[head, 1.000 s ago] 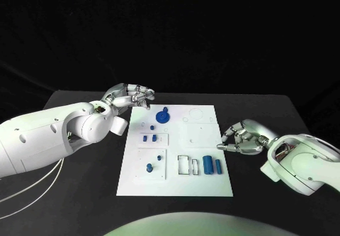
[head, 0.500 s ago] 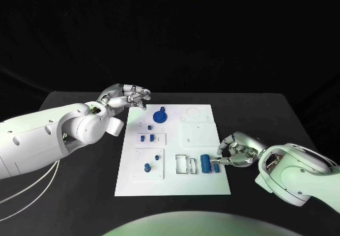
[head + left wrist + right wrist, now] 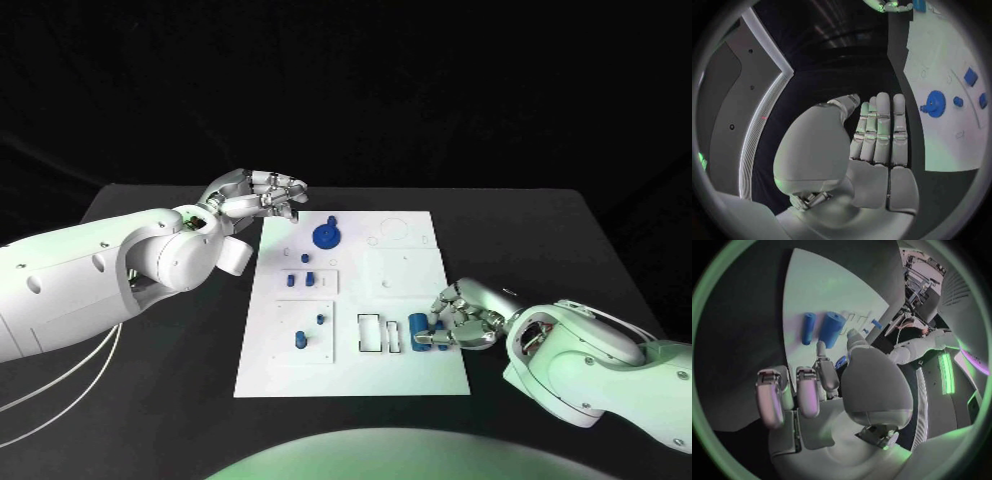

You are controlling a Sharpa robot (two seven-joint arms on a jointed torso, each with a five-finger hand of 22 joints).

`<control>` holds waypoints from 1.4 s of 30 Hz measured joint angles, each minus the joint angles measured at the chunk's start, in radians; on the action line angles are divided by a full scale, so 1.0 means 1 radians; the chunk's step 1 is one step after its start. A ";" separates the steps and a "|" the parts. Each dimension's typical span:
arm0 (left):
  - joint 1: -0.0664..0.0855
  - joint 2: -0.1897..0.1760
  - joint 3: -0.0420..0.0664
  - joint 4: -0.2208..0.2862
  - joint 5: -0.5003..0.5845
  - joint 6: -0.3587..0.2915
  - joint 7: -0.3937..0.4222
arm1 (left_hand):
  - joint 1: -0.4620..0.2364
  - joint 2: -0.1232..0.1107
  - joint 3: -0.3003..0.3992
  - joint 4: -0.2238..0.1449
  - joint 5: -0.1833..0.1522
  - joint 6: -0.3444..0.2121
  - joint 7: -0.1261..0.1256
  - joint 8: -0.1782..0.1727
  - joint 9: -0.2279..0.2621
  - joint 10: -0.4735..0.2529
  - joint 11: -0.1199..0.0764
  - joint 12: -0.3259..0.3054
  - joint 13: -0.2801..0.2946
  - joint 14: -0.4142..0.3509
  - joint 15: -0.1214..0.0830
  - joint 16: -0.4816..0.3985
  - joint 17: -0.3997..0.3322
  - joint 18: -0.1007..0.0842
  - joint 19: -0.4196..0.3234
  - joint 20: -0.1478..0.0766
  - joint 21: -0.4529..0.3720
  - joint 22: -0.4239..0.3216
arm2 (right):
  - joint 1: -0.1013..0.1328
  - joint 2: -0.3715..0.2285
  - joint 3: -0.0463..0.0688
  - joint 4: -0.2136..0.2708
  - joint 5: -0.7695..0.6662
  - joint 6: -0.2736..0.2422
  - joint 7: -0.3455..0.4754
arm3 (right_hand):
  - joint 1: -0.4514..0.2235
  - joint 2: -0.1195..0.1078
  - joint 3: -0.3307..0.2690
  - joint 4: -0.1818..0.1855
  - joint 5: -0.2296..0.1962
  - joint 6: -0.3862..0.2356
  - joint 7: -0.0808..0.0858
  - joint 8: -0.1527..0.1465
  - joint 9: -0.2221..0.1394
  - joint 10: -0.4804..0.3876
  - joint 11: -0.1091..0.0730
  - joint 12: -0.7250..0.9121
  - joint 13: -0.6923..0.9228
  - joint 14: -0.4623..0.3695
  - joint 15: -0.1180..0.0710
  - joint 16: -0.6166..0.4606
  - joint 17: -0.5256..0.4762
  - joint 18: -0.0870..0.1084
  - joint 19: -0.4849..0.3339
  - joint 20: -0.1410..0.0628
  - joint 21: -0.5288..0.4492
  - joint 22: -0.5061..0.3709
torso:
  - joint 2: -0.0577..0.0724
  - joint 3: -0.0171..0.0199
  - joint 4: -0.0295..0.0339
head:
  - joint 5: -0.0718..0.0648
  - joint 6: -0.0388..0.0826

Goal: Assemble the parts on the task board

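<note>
Your left hand [image 3: 260, 195] is hovering empty, fingers loosely apart, off the task board's [image 3: 361, 375] 10 o'clock corner, near the gear [image 3: 329, 236]. Right hand [image 3: 464, 320] is reaching the two blue cylinders [image 3: 427, 332] at the board's 4 o'clock; can't tell if it's clamping. Risk: fingers may be nudging them, rolling them off.
</note>
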 measured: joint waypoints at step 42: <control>0.000 -0.012 0.000 0.010 0.000 0.002 -0.003 | -0.004 0.004 0.000 0.000 0.000 0.000 0.000 0.000 0.001 0.000 0.000 0.000 0.001 0.000 0.000 0.000 0.000 0.000 0.000 0.000 -0.004 -0.002 | -0.030 0.080 0.001 -0.034 0.000 -0.053 -0.041 | 0.070 0.062 0.088 -0.002 0.060 0.053 -0.009 0.011 -0.006 0.057 -0.024 0.116 0.000 0.000 -0.021 0.020 0.000 0.000 0.002 -0.020 0.000 0.001 | -0.001 -0.0012 -0.0003 | 0.015 -0.002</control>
